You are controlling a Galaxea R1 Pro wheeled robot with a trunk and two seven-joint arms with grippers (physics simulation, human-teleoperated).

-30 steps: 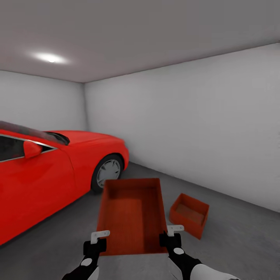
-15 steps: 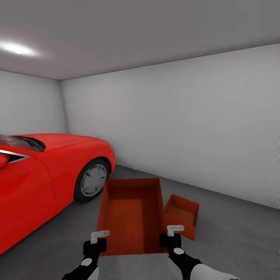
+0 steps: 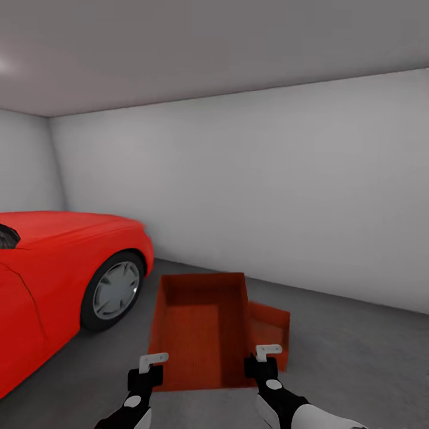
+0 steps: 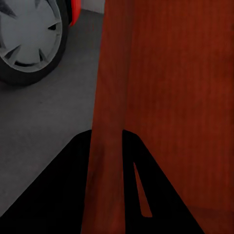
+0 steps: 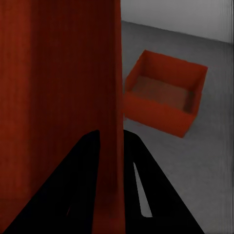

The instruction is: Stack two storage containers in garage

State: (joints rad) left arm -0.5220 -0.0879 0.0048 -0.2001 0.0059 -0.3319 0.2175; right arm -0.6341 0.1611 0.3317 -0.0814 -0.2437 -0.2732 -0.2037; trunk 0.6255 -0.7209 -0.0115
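Two orange-red containers, one carried container [image 3: 202, 328] held off the ground, left gripper [image 3: 154, 364] clamped on its left wall, right gripper [image 3: 261, 356] clamped on its right wall, second container [image 5: 165, 92] resting on the dark grey floor [image 3: 351, 357] just beyond, one red car [image 3: 53, 280] at left, pale grey wall [image 3: 268, 190] behind.

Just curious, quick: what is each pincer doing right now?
Left pincer: shut on the carried container, at its near left wall.
Right pincer: shut on the same container, at its near right wall.
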